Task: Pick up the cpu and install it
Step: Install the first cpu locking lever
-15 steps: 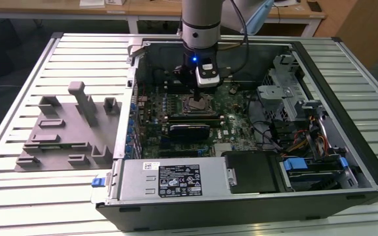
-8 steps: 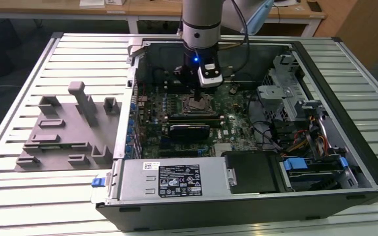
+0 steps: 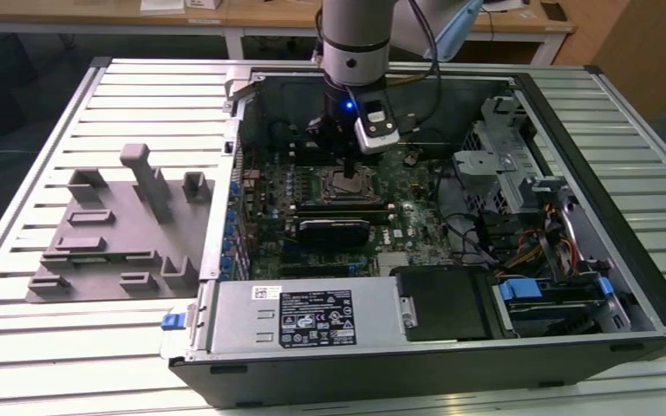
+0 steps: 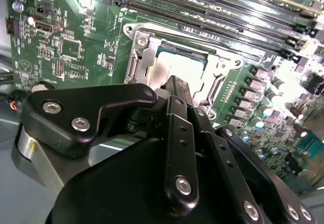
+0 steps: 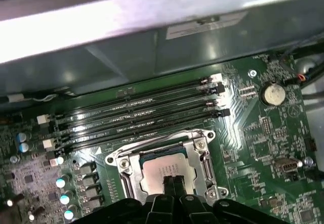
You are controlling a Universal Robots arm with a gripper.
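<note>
first wrist view shows you the cpu (image 5: 167, 172) already lying in the socket frame (image 5: 202, 155) on the motherboard (image 5: 263, 133), with the gripper (image 5: 171, 182) pinched together, fingertips touching its silver top, gripping nothing; the frame looks unclamped.

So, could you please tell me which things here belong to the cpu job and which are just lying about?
Part of the job:
- cpu, sitting in the socket
- socket frame on the motherboard
- gripper, fingers together over the cpu

Just lying about:
- grey fixture blocks
- memory slots
- power supply
</note>
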